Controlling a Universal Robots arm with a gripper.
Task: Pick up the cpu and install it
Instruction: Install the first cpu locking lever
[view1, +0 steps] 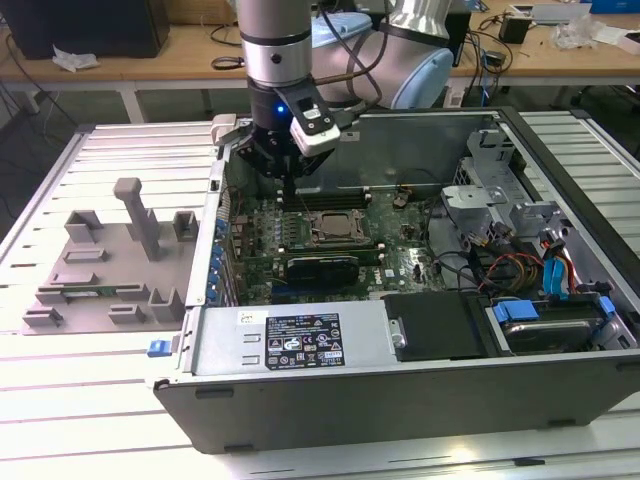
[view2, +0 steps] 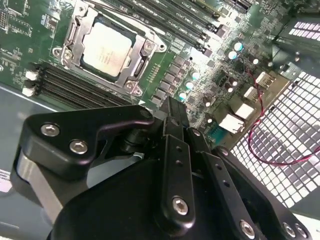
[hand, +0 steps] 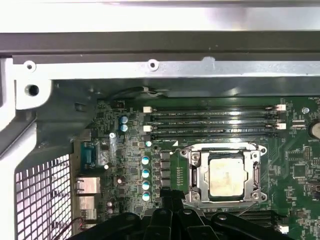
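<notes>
The arm reaches straight down into the open computer case (view1: 300, 390), its black gripper (view1: 289, 192) hanging over the green motherboard (view1: 400, 240) with fingers pressed together on nothing. Just beside the fingertips in the second wrist view, the cpu (view2: 106, 49) lies flat in its socket, a dull silver square with rounded corners, ringed by the shiny metal socket frame (view2: 145, 50).

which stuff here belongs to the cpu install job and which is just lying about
Job: cpu in its socket; gripper over the motherboard.
Lying about: grey fixture plate; memory slots; blue cables.
</notes>
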